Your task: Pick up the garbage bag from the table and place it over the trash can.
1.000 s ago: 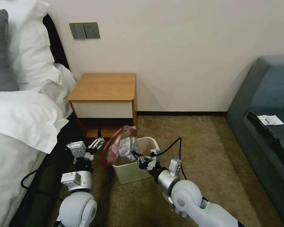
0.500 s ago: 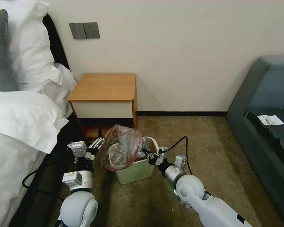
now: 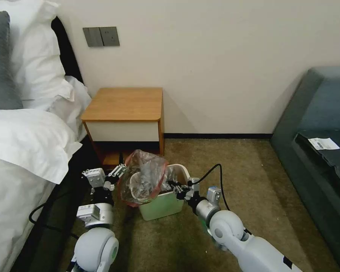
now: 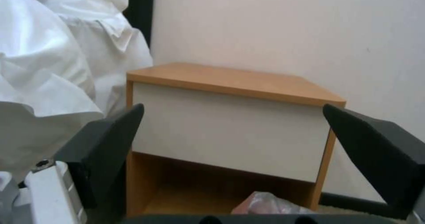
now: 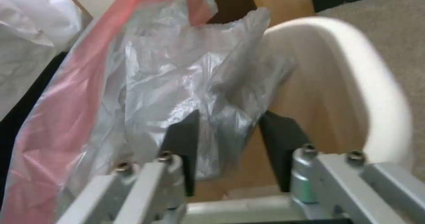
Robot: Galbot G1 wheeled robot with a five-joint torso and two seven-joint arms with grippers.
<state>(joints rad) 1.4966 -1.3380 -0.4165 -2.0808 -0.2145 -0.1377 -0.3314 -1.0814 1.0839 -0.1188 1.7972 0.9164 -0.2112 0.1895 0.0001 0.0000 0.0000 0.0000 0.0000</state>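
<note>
- Head view: the garbage bag [image 3: 142, 180] drapes over the trash can [image 3: 163, 204] on its bed-facing side, red rim hanging outside the can wall; the can stands on the carpet in front of the table [image 3: 125, 113]
- The right gripper [image 3: 172, 186] reaches over the can's rim, touching the bag's crumpled plastic; the left gripper [image 3: 110, 174] sits just beside the can, apart from the bag
- Left wrist view: the left gripper's jaws stand wide with nothing between them, the table beyond
- Right wrist view: the right gripper [image 5: 230, 141] has a fold of the bag [image 5: 177, 84] between its jaws, inside the can [image 5: 381, 94]; jaws opening, whether they pinch it I cannot tell
</note>
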